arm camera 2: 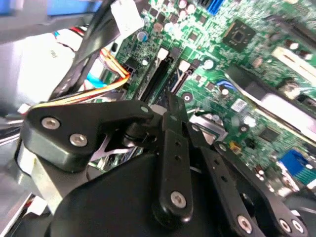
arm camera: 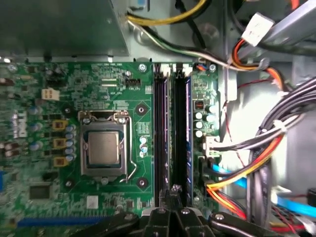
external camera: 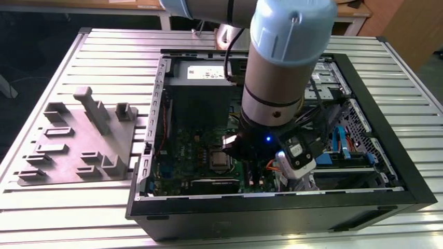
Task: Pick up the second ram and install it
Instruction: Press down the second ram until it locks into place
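Ext view, L to R: grey fixture plate (external camera: 76, 150) on slatted surface (external camera: 104, 57), then open PC case (external camera: 277, 210) w/ arm (external camera: 284, 67) reaching down into it. First wrist view: CPU socket (arm camera: 103, 148), two long slots beside it. Second ram (arm camera: 180, 133) looks seated in the slot nearer the cable bundle (arm camera: 256, 163), can't confirm fully. Tool (arm camera: 171, 195) narrow, fingers together, nothing gripped, tip just over the slots' end.

Our arm (external camera: 277, 67) reaches steeply down into the open computer case (external camera: 387, 155); our gripper (arm camera: 170, 193) hangs just above the motherboard (arm camera: 74, 79), fingers pressed together.
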You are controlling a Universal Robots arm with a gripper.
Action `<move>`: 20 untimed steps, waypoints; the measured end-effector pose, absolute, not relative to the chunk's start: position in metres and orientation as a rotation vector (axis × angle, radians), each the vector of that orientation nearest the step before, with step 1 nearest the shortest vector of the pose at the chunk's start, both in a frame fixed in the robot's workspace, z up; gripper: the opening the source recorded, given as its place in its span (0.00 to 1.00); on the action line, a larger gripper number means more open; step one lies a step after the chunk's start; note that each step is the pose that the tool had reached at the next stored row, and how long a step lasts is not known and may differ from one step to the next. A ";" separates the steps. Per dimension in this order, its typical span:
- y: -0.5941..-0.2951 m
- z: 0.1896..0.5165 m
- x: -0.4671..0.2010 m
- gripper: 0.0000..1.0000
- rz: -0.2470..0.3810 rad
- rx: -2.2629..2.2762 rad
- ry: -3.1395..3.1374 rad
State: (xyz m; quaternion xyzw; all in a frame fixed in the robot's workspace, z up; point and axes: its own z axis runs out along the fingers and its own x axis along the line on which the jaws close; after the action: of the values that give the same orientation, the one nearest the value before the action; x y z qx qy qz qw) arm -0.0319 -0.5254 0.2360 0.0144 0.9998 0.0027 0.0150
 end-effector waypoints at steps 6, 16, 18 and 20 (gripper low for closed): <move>-0.525 0.248 -0.032 0.10 0.008 0.045 3.111; -0.509 0.248 -0.032 0.10 0.007 0.045 3.112; -0.503 0.248 -0.032 0.10 0.008 0.045 3.111; -0.498 0.248 -0.032 0.10 0.008 0.045 3.112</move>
State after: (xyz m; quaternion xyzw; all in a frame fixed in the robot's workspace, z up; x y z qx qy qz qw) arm -0.0319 -0.4976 0.2480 0.0144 0.9998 0.0024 0.0149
